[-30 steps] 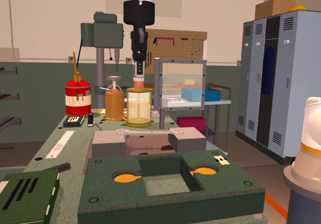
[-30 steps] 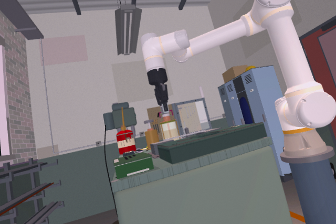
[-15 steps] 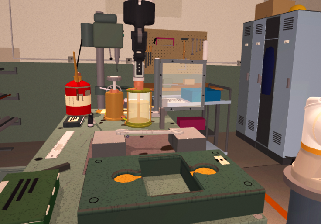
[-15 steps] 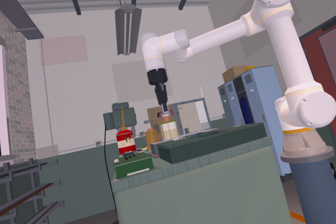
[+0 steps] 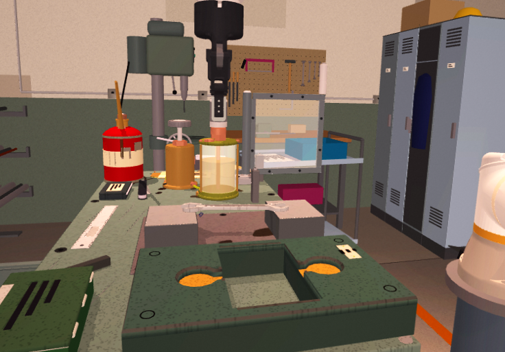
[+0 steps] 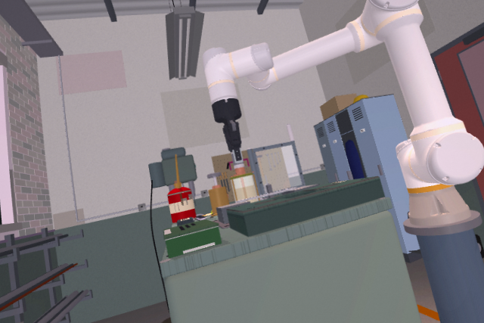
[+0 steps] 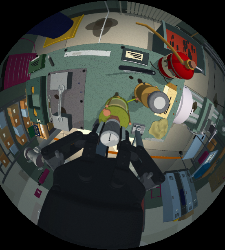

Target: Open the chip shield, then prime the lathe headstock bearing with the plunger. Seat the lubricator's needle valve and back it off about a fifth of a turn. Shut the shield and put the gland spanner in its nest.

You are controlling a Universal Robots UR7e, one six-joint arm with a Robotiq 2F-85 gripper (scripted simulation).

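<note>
The needle valve knob (image 7: pixel 110 135), a knurled grey cap with a white face and a pointer line, sits on top of the glass lubricator (image 5: pixel 218 168), and the two fingers of my gripper (image 7: pixel 110 137) are clamped on its sides from straight above. The lubricator is a clear cylinder of amber oil with a yellow-green rim. Left of it stands the orange plunger pump (image 5: pixel 179 157) with its round grey handle up. The chip shield (image 5: pixel 288 132), a framed clear panel, stands swung open to the right. The gland spanner (image 5: pixel 235 207) lies across two grey blocks.
Behind the bench stand a drill press (image 5: pixel 162 58) and a pegboard of tools (image 5: pixel 277 68). A red oil can (image 5: pixel 123 150) is at the bench's far left. A green nest block (image 5: pixel 269 281) with orange pockets fills the front. Grey lockers (image 5: pixel 437 129) stand on the right.
</note>
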